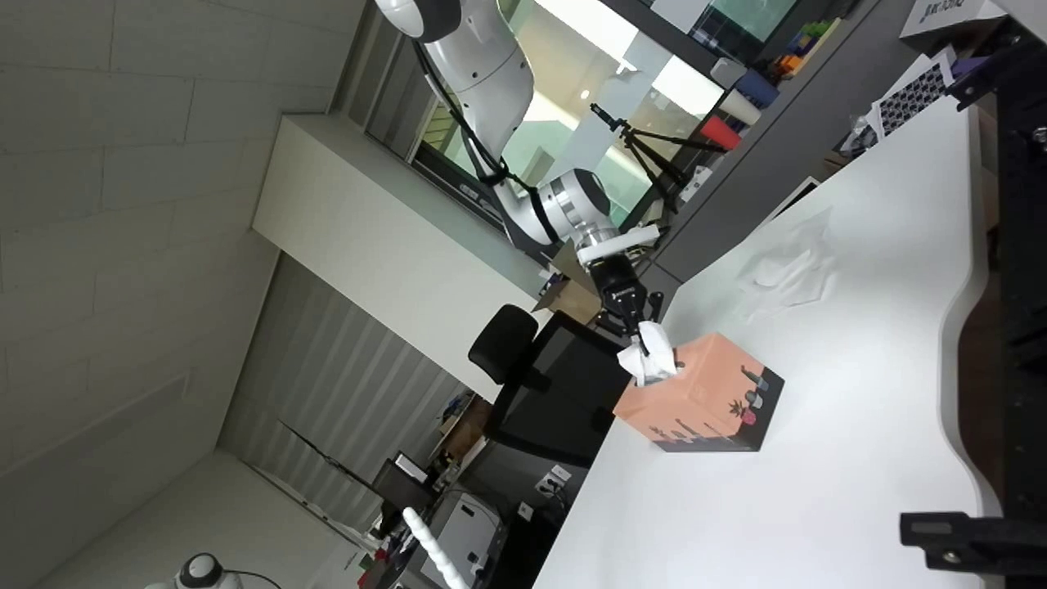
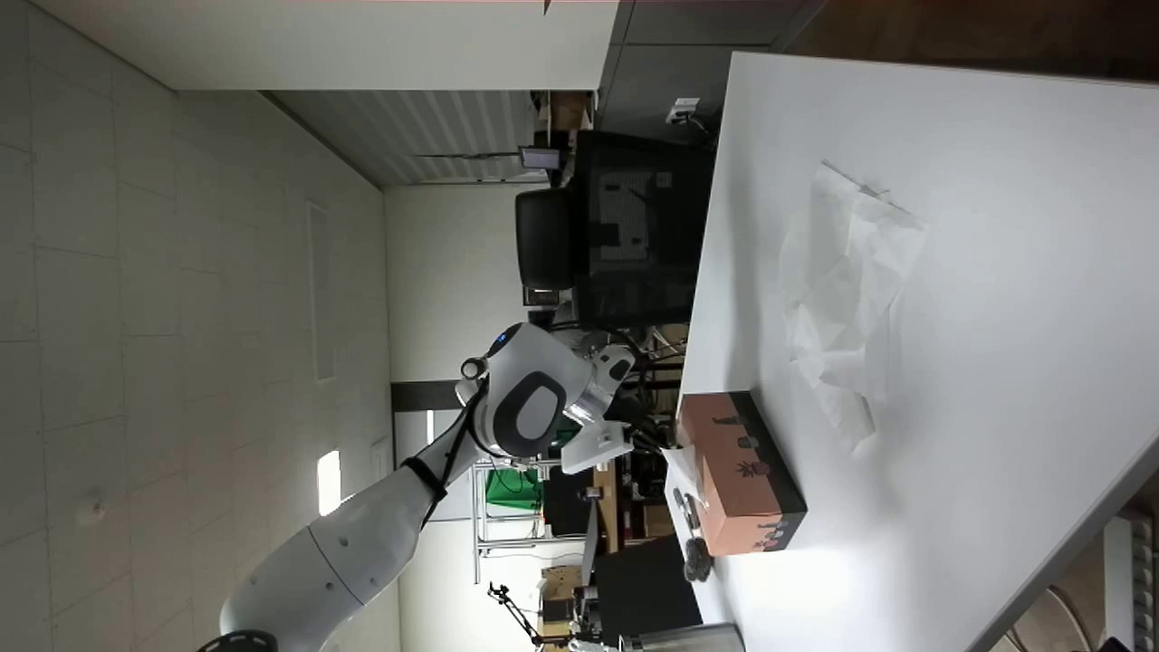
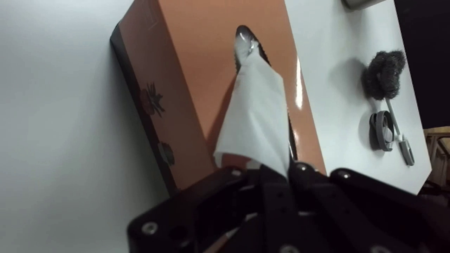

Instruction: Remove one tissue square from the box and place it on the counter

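gripper (image 1: 643, 335) pinching tissue (image 1: 656, 365) | box (image 1: 702, 391) on counter (image 1: 867, 384) | loose sheet (image 1: 787, 272) nearby

I'm tagging this a robotics lab with office furniture: my Panda arm (image 1: 495, 86) at a white table (image 1: 883, 286), tripod (image 1: 630, 135) by the far glass wall (image 1: 572, 65), mesh-back office chair (image 1: 556, 388) across the table, printer (image 1: 470, 532) farther back.

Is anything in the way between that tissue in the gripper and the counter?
Only the box itself: in the wrist view the tissue runs down into it, so it probably must pull free first. A crumpled white sheet lies on part of the counter; nothing else visible blocks the way.
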`<state>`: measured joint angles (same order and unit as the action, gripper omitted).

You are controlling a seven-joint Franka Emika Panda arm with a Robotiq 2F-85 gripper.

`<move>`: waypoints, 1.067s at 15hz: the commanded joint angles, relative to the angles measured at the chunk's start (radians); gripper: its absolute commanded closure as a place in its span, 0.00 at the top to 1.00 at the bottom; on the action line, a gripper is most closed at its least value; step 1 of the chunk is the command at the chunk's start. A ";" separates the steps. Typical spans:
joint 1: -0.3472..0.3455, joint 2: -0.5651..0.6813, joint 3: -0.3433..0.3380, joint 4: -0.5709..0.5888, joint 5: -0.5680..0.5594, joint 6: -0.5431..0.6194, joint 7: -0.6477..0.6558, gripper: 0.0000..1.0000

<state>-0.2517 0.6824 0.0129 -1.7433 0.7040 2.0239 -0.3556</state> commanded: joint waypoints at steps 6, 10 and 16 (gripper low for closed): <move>-0.035 -0.154 -0.100 0.219 -0.135 -0.266 0.247 0.00; 0.009 -0.222 -0.141 0.154 -0.235 -0.068 0.308 0.00; 0.033 -0.156 -0.190 0.076 -0.411 0.282 0.445 0.00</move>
<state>-0.2384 0.5024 -0.1429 -1.6168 0.3627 2.1713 -0.0063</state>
